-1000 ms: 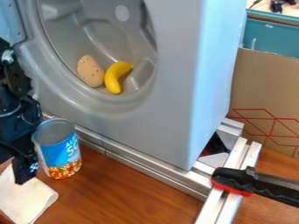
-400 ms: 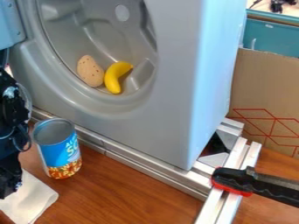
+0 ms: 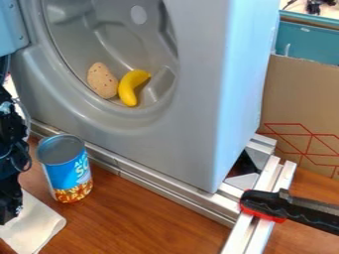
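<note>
Gripper, black, 2-fingered (image 3: pixel 9 216): at the lower left edge, partly cut off by the frame, over the cloth's left part; whether its jaws are parted or together cannot be told, nor whether it touches the cloth.

Cloth, cream, flat (image 3: pixel 34 229): on the brown wood-grain table (image 3: pixel 139 213), partly hidden by the gripper, its right corner extending beyond the jaws.

Clamp, black with red trim (image 3: pixel 265 203): at lower right, across 2 pale metal rails (image 3: pixel 249 229) that run to the bottom edge.

Can, open-topped, blue label with an orange-brown food picture at its base (image 3: pixel 66 171): upright on the table, right of the gripper and apart from it, beyond the cloth; rim higher in view than the jaws.

Rail, silver, metal (image 3: pixel 155 186): just behind the can, along the foot of the grey appliance housing (image 3: pixel 189 134).

Inside the housing's round recess, 2 items side by side: egg-shaped object, tan, speckled (image 3: pixel 101 81), at left; banana, yellow, curved (image 3: pixel 130 89), at right.

Cardboard panel, brown with red lines (image 3: pixel 298 94): behind the housing, at right.

Teal surface (image 3: pixel 308 42): beyond the cardboard.
</note>
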### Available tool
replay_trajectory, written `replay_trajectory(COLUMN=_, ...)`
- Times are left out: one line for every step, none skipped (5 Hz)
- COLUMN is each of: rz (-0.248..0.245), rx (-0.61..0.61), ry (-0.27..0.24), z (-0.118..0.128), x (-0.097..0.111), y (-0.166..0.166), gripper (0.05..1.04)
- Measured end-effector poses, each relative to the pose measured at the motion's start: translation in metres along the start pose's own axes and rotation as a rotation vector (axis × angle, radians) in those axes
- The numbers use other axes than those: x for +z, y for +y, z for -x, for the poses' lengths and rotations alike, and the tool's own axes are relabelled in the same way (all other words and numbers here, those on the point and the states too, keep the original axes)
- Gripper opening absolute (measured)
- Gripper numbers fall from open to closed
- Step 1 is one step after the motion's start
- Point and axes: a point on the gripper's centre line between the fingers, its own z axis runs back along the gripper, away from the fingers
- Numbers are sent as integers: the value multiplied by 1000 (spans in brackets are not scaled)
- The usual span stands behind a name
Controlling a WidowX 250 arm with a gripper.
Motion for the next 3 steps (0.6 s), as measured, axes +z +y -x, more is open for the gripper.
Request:
replay_trajectory(rz=39, rx=-13, ry=-4, z=-3, x=-9, y=-6, gripper=1000)
replay_trajectory(rz=103, rx=-15, ry=-20, z=-6, x=-17, y=-16, gripper=1000)
replay_trajectory(rz=146, rx=1, ry=-47, z=-7, x=-20, y=-19, gripper=1000)
